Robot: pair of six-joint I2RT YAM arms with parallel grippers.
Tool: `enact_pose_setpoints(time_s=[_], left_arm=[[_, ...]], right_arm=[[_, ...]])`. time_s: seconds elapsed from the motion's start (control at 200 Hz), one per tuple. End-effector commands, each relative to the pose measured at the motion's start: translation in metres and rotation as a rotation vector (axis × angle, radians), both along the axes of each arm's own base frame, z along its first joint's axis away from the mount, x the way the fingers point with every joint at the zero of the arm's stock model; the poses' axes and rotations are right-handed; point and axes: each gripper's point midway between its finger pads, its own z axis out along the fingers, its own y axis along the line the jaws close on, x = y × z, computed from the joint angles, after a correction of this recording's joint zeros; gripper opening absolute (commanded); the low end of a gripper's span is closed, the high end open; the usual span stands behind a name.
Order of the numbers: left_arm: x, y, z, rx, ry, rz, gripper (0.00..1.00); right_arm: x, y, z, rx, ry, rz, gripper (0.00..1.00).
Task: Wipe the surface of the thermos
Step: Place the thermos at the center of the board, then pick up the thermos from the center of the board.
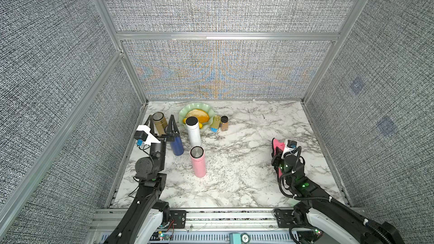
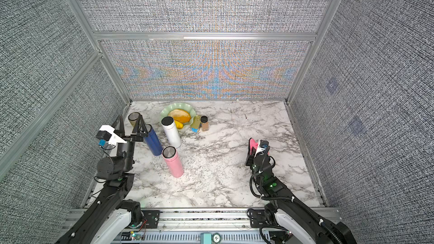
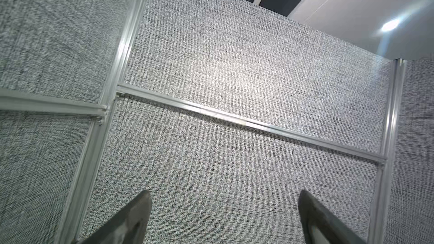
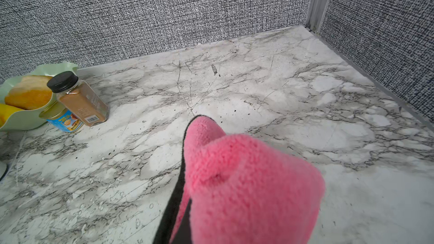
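Counted four upright thermoses grouped toward the left rear corner of the bench [image 1: 246, 184]: gold thermos [image 1: 159, 120] closest to that corner, blue thermos [image 1: 177, 146] just in front of it, white thermos [image 1: 194, 133] beside a green dish [image 1: 185, 110], pink thermos [image 1: 198, 164] nearest the front edge. Could not pick out the intended one from the task wording.

Found the left gripper [image 1: 161, 116] raised above the gold and blue ones, jaws spread wide and holding nothing. Confirmed this in the left wrist view, with only wall panel between the fingers [image 3: 138, 214]. Judged that pose as readiness to steady a thermos against tipping or sliding under rubbing.

Found the right gripper [image 1: 277, 151] near the right edge, well apart from every thermos, clamped tight on a pink cloth [image 4: 246, 179] bunched over the jaws and hiding them, likely for presenting fabric rather than metal to the surface. Judged the wiping not yet begun: no contact between cloth and any thermos.

Noted a spice jar [image 4: 79, 99] and a tin [image 4: 62, 119] just beside the dish, clear of both arms.
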Motion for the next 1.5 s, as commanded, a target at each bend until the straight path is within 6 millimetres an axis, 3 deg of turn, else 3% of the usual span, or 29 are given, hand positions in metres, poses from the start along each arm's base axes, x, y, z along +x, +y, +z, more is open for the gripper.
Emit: enact_pose_setpoints(time_s=[0.0,0.085,0.165,0.225,0.51,0.81,1.421,1.496], left_arm=[[0.007,-0.026,-0.061,0.104,0.268,-0.133,0.99],[-0.009,-0.054,-0.06,0.101,0.262,-0.327,0.99],[-0.019,-0.075,-0.07,0.095,0.309,-0.471,0.89],[-0.026,-0.082,-0.084,0.091,0.336,-0.524,0.86],[-0.066,-0.103,-0.122,0.202,0.232,-0.65,0.87],[-0.061,-0.112,-0.152,0.277,0.24,-0.616,0.9],[-0.049,-0.136,-0.173,0.371,0.252,-0.586,0.9],[-0.046,-0.134,-0.173,0.356,0.255,-0.565,0.86]], right_arm=[[0.002,0.001,0.007,0.021,-0.019,-0.004,0.0],[0.003,0.001,0.007,0.019,-0.019,-0.006,0.0],[0.004,0.001,0.006,0.018,-0.012,-0.007,0.0],[0.004,0.002,0.006,0.018,-0.009,-0.004,0.0],[0.007,0.004,0.004,0.011,0.004,0.001,0.0],[0.007,0.004,0.002,0.009,0.015,-0.001,0.0],[0.007,0.004,0.004,0.013,0.007,-0.002,0.0],[0.007,0.003,0.003,0.014,0.008,-0.002,0.0]])
